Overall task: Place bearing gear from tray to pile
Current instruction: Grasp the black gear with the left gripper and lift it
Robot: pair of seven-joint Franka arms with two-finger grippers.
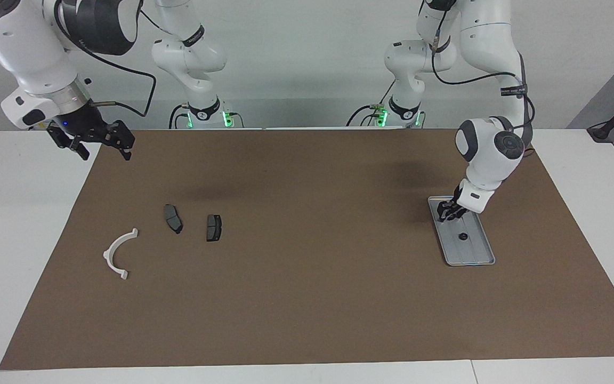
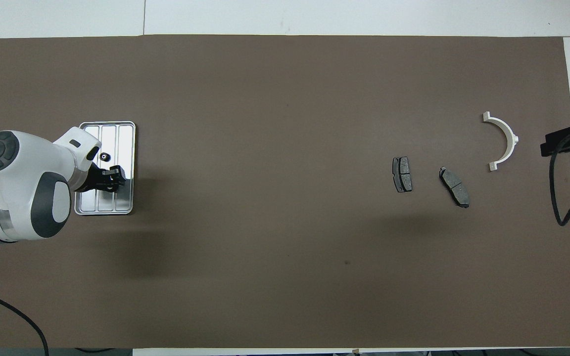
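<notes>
1. The left gripper (image 1: 450,212) is low in the tray (image 1: 475,250), at the tray's robot end; whether its fingers grip anything I cannot tell.
2. A small dark gear (image 1: 462,236) lies mid-tray, at 6 o'clock of that gripper in the facing view.
3. The right gripper (image 1: 103,145), wide open and empty, waits over the worktop edge, at 11 o'clock of the pile: white bracket (image 1: 118,254), two brake pads (image 1: 173,218).
</notes>
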